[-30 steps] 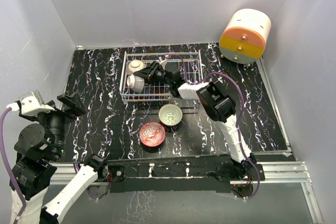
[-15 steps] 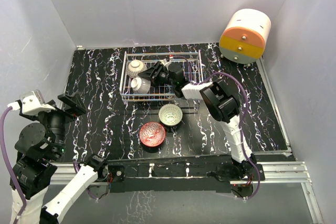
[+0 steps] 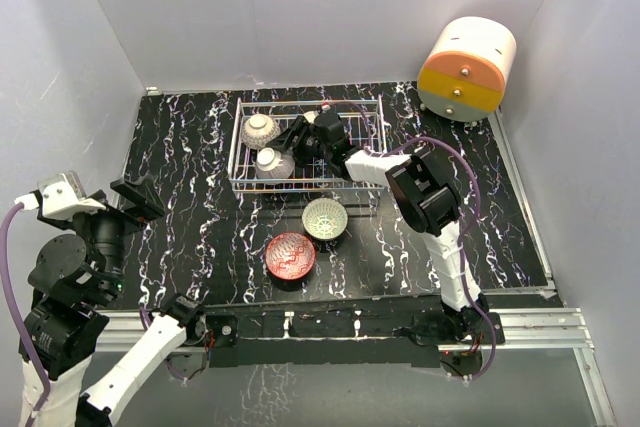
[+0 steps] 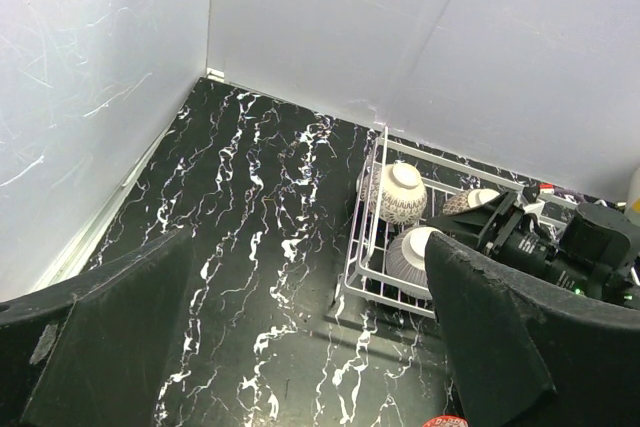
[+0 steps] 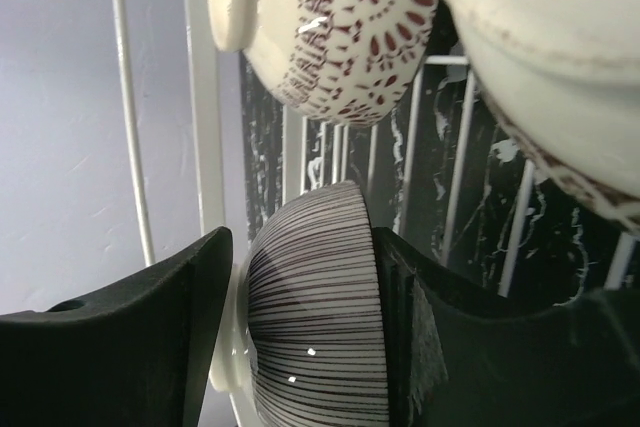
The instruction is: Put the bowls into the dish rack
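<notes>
Step in hand, as I read it: setting down bowl no. 3 in the rectangular white wire dish rack [image 3: 262, 188] at the back of the black marbled table [image 3: 190, 147]. The right gripper [image 5: 303, 247] is inside the rack w/ its jaws partway apart either side of a small round ceramic striped bowl [image 5: 315, 347] (fine dark lines on a pale outside), which lies tipped on its side against the rack wires. Can't tell whether the pads press it or only bracket it; the gaps are too thin to judge.

Beside it in the rack sit a brown-and-white patterned bowl [image 3: 260, 129] at the back-left corner and a second patterned bowl [image 3: 272, 162] to its right, also at the back. The pale green patterned bowl [image 3: 325, 218] and the red patterned bowl [image 3: 290, 255] are on the table just in front of the rack, near each other. The left gripper [image 4: 308, 247] hangs wide open, holding nothing, well apart from the rack.

Next move, prob.: spread the jaws clear, lift out w/o nudging the neighbours, then go back to the far side of the rack to grip again.
</notes>
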`<action>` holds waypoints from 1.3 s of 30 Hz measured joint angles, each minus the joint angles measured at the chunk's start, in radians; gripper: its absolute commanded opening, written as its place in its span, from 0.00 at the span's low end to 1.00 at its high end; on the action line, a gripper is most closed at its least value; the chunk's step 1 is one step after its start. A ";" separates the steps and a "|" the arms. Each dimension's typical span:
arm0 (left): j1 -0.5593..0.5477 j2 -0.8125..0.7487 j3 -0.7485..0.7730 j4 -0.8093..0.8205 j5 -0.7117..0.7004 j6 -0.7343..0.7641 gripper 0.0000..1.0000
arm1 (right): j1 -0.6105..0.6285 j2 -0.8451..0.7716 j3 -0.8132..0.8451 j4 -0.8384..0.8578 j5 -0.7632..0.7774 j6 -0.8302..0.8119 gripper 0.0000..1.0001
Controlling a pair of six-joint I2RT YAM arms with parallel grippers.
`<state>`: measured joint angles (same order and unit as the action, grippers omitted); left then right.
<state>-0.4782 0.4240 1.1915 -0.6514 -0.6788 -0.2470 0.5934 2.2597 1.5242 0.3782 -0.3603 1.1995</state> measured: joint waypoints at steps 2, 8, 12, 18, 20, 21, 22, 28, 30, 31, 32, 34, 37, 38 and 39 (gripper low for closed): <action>0.000 0.000 0.000 0.000 0.002 0.000 0.97 | 0.000 0.000 0.032 -0.075 0.021 -0.032 0.62; 0.000 0.000 0.000 0.002 0.003 0.000 0.97 | 0.000 0.000 0.140 -0.262 0.083 -0.142 0.73; 0.000 0.000 0.000 0.013 0.007 -0.002 0.97 | 0.000 0.000 0.163 -0.327 0.109 -0.197 0.99; 0.000 0.000 0.000 0.018 0.011 -0.005 0.97 | 0.003 -0.021 0.160 -0.366 0.127 -0.234 0.99; 0.000 0.000 0.000 0.018 0.011 -0.007 0.97 | 0.005 -0.035 0.151 -0.378 0.140 -0.245 0.99; 0.000 0.000 0.000 0.018 0.011 -0.007 0.97 | 0.007 -0.043 0.148 -0.385 0.150 -0.254 0.99; 0.000 0.000 0.000 0.018 0.011 -0.007 0.97 | 0.008 -0.050 0.148 -0.394 0.156 -0.262 0.99; 0.000 0.003 0.000 0.022 0.013 -0.008 0.97 | 0.022 -0.108 0.164 -0.463 0.221 -0.340 0.99; 0.000 0.005 0.000 0.023 0.014 -0.007 0.97 | 0.028 -0.114 0.193 -0.497 0.237 -0.375 0.99; 0.000 0.007 0.000 0.023 0.014 -0.008 0.97 | 0.032 -0.114 0.215 -0.517 0.243 -0.397 0.99; 0.000 0.008 0.000 0.023 0.015 -0.007 0.97 | 0.037 -0.114 0.242 -0.546 0.253 -0.426 0.99; 0.000 0.009 -0.001 0.023 0.015 -0.007 0.97 | 0.047 -0.114 0.290 -0.597 0.269 -0.479 0.99; 0.000 0.012 0.000 0.023 0.016 -0.007 0.97 | 0.072 -0.114 0.388 -0.711 0.311 -0.579 0.99; 0.000 0.013 -0.001 0.023 0.016 -0.007 0.97 | 0.085 -0.114 0.423 -0.747 0.333 -0.617 0.99; 0.000 0.014 -0.001 0.023 0.017 -0.007 0.97 | 0.101 -0.114 0.456 -0.780 0.359 -0.653 0.99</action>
<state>-0.4782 0.4377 1.1908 -0.6285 -0.6621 -0.2539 0.6941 2.1456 1.9800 -0.4019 -0.0017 0.5461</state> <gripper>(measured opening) 0.970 0.987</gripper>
